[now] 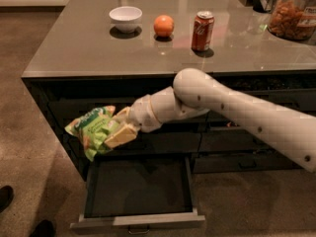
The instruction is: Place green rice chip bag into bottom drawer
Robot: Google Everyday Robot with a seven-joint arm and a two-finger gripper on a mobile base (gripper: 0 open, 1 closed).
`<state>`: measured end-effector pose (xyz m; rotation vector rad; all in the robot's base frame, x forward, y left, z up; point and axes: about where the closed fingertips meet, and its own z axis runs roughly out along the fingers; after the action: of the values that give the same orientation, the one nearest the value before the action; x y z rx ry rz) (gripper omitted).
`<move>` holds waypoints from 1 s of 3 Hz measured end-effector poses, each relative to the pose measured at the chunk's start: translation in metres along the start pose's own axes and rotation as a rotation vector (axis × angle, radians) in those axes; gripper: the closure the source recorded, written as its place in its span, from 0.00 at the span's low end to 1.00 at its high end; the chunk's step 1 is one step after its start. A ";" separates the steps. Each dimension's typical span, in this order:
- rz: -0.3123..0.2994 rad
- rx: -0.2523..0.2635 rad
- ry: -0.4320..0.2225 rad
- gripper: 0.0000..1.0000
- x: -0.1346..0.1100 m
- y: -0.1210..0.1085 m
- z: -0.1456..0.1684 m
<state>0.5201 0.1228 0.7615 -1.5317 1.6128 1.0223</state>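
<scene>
The green rice chip bag [94, 130] is bright green with white lettering and hangs in the air in front of the dark cabinet, left of centre. My gripper [117, 130] is shut on the bag's right side, its tan fingers [121, 135] pinching it. The bag is above the left end of the bottom drawer [138, 186], which is pulled open and shows a dark grey inside with nothing in it. My white arm reaches in from the right, across the cabinet front.
On the counter [79, 53] stand a white bowl [125, 18], an orange [164, 25], a red soda can [202, 30] and a jar of snacks [292, 18]. The drawers above the open one are shut. A dark shoe [6, 197] shows at the floor's left edge.
</scene>
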 end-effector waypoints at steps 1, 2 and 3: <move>0.100 -0.013 0.049 1.00 0.078 -0.004 0.042; 0.201 0.003 0.080 1.00 0.157 -0.016 0.095; 0.201 0.003 0.080 1.00 0.157 -0.016 0.095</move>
<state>0.5197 0.1341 0.5775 -1.4469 1.8526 1.0757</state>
